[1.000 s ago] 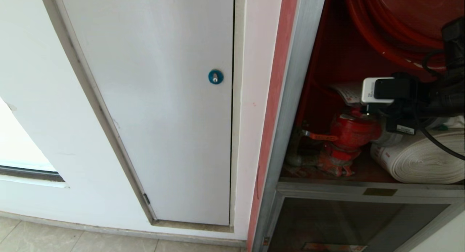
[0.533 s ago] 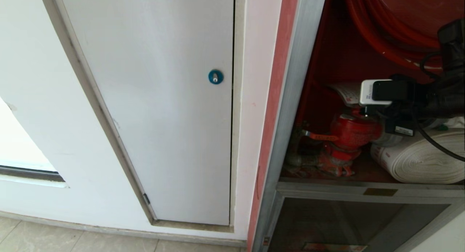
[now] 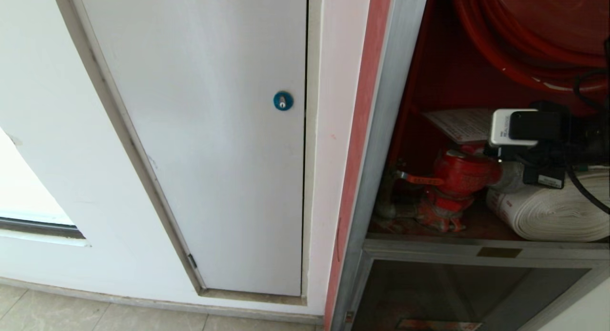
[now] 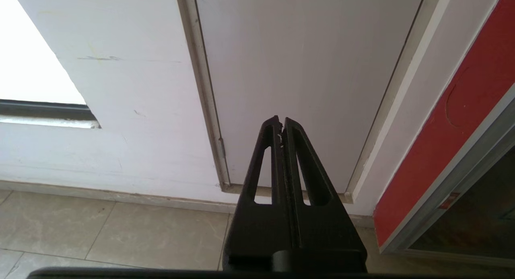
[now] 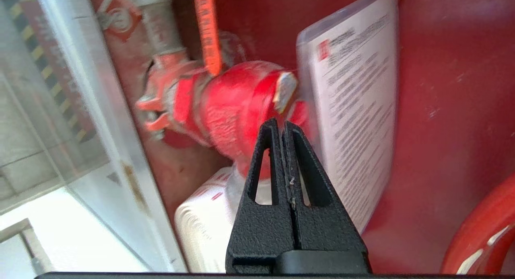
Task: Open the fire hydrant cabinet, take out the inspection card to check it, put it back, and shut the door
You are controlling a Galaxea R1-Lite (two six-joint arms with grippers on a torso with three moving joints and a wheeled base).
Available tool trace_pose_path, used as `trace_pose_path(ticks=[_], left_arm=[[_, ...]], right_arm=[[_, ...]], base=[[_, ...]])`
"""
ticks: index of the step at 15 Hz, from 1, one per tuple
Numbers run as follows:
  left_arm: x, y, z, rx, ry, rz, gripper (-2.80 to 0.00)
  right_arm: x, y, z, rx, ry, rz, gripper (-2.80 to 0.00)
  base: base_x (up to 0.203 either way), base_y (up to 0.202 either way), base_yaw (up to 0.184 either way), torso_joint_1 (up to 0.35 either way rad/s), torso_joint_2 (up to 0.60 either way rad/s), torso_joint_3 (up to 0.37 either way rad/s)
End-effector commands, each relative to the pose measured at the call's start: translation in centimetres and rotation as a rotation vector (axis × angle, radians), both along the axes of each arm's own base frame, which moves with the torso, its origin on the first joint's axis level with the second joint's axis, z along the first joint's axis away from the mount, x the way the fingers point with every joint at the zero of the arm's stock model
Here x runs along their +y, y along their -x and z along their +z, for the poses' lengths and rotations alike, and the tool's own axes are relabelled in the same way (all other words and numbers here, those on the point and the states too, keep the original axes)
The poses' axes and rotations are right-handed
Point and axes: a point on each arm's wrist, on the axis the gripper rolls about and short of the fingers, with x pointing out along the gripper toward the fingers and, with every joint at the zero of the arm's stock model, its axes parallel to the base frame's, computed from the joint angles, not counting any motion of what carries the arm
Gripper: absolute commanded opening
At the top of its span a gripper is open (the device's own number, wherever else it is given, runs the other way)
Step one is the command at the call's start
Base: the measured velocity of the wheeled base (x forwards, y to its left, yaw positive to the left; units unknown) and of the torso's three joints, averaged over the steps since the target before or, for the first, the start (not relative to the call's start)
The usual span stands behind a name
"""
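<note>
The inspection card (image 5: 354, 106), white with dark print lines and a red logo; both grippers' jaws closed, empty.

Bright daylight; motion blur in right wrist view.

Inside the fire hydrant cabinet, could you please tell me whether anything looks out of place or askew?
Yes: the white inspection card in its clear plastic sleeve lies tilted atop the red hydrant valve, not hung or slotted. The shut right gripper is empty beside it. Nothing looks spilled or damaged.
</note>
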Motion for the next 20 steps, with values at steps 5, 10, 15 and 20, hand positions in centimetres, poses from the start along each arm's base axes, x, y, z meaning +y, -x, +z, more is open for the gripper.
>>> trace_pose_path(ticks=[5,10,15,20], left_arm=[[0.0,0.0,-0.1,0.006,0.000,0.000,-2.80],[0.0,0.0,-0.1,0.006,0.000,0.000,-2.80],[0.0,0.0,-0.1,0.006,0.000,0.000,-2.80],[0.0,0.0,-0.1,0.006,0.000,0.000,-2.80]], right_arm=[[-0.3,3.0,0.7,-0.036,-0.034,-0.011,-2.80],[-0.5,5.9,2.3,-0.087,-0.212,-0.087,-2.80],[-0.8,9.2,3.3,-0.126,-0.441,-0.170,-2.80],[-1.0,12.1,3.5,-0.135,-0.702,-0.254,-2.80]], base=[[0.000,0.000,0.000,0.000,0.00,0.000],[0.000,0.000,0.000,0.000,0.00,0.000],[0.000,0.000,0.000,0.000,0.00,0.000],[0.000,0.000,0.000,0.000,0.00,0.000]])
